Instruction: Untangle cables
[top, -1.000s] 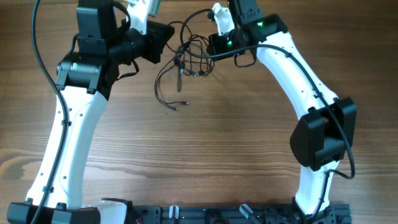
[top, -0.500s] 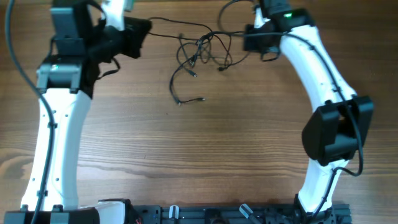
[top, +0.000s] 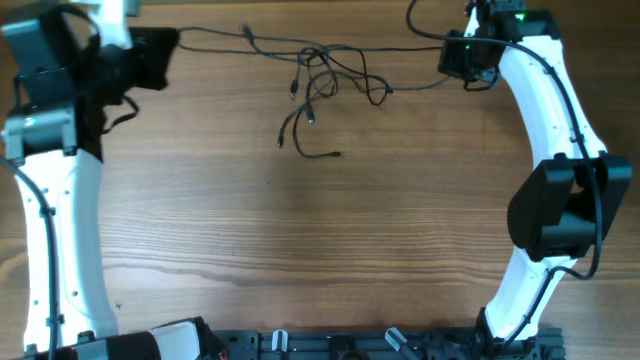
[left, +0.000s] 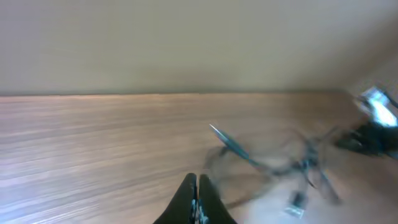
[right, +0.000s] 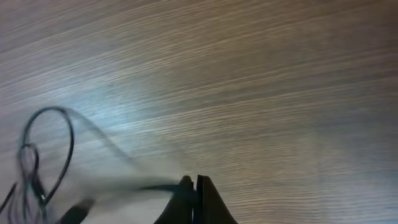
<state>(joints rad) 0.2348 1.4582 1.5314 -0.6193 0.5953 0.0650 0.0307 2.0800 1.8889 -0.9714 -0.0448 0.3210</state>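
Observation:
A knot of thin black cables (top: 325, 75) lies at the far middle of the wooden table, with loose plug ends (top: 300, 140) trailing toward me. One strand runs taut left to my left gripper (top: 170, 40), another runs right to my right gripper (top: 445, 55). Both grippers are shut on a cable strand. In the left wrist view the closed fingertips (left: 196, 182) point at the blurred tangle (left: 292, 165). In the right wrist view the closed fingertips (right: 193, 182) pinch a blurred strand (right: 149, 185), with a cable loop (right: 46, 140) at the left.
The wooden table (top: 330, 240) fills the view. The left arm (top: 50, 200) stands along the left edge and the right arm (top: 560, 200) along the right. A black rail (top: 350, 345) runs along the near edge.
Both grippers have moved apart, left one leftward and right one rightward, each pulling a strand. The tangle has stretched out sideways and shifted toward the far edge.

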